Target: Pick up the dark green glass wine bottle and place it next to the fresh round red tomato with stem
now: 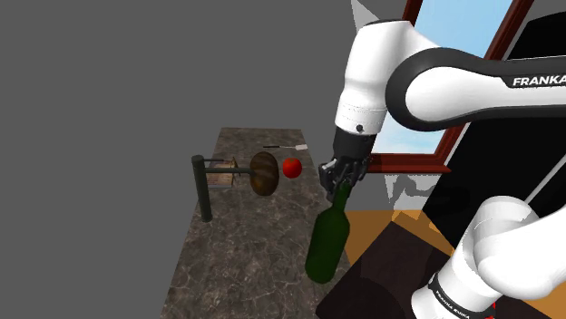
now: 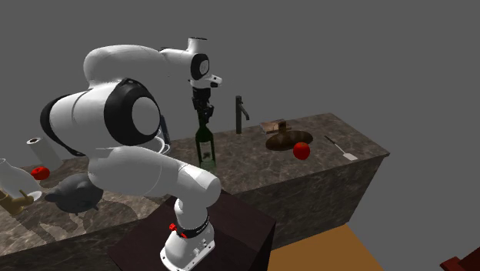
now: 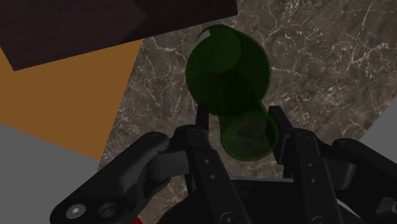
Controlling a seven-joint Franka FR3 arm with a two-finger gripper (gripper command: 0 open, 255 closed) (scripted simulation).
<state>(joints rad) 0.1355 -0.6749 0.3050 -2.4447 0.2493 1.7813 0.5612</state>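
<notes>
The dark green bottle (image 1: 326,240) stands upright on the marble counter (image 1: 236,263), close to its edge by the stand. My gripper (image 1: 343,181) hangs right above it, fingers open on either side of the top of the neck. In the wrist view the gripper (image 3: 240,121) brackets the bottle (image 3: 229,70): one finger is at the lip, the other a narrow gap away. The red tomato (image 1: 291,167) lies farther along the counter, beyond the bottle. From the second exterior view, the bottle (image 2: 205,146) is under the gripper (image 2: 204,115) and the tomato (image 2: 301,151) sits to its right.
A dark faucet post (image 1: 204,186) and a brown oval loaf-like object (image 1: 264,172) sit beside the tomato. A spatula (image 2: 342,148) lies past it near the counter's end. Another red fruit (image 2: 40,172) and a grey pot (image 2: 73,192) are on the counter's other side.
</notes>
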